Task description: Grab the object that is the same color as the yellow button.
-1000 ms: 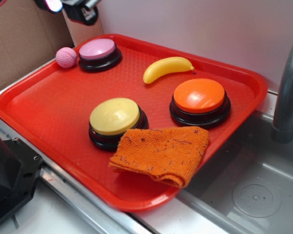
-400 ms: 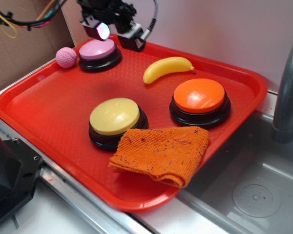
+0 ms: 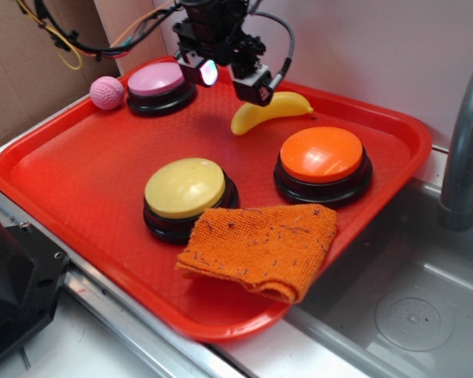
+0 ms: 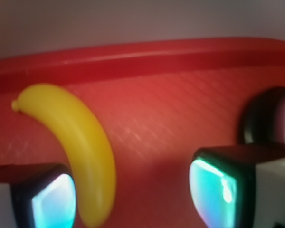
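The small yellow toy banana (image 3: 270, 111) lies on the red tray (image 3: 79, 165) near its far rim, behind the orange button. My gripper (image 3: 232, 76) hangs open just above and left of the banana's left half. In the wrist view the banana (image 4: 80, 142) curves down beside the left fingertip (image 4: 52, 202), inside the open gap of my gripper (image 4: 133, 197), with bare tray between it and the right fingertip (image 4: 213, 190). The pale-yellow button (image 3: 186, 190) stands at the tray's front middle.
An orange-topped button (image 3: 322, 161) sits right of centre. A pink-topped button (image 3: 159, 85) and a pink ball (image 3: 106, 92) are at the far left. An orange cloth (image 3: 264, 246) lies at the front. A grey faucet (image 3: 463, 157) and sink are at the right.
My gripper has come in from the upper left, passing over the pink-topped button, and moved right and down to the banana. Nothing on the tray has moved.
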Action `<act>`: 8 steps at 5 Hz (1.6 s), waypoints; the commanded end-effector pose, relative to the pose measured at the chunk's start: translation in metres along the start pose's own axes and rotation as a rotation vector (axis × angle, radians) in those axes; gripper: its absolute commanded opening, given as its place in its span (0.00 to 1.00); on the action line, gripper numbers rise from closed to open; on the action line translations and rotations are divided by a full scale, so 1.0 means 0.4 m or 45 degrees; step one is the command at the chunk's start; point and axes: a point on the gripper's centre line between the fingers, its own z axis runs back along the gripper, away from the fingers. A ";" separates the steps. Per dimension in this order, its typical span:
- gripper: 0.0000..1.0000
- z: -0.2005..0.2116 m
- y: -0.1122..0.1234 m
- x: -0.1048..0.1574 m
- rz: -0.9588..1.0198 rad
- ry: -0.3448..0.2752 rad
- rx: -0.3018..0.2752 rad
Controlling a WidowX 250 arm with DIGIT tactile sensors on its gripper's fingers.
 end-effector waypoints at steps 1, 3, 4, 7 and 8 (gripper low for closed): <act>1.00 -0.030 -0.031 0.064 -0.068 -0.040 -0.084; 0.26 -0.049 -0.035 0.063 -0.054 0.028 -0.053; 0.00 -0.042 -0.037 0.061 -0.041 0.025 -0.049; 0.00 0.113 -0.006 -0.015 -0.010 0.041 -0.097; 0.00 0.179 0.015 -0.095 0.019 -0.008 -0.117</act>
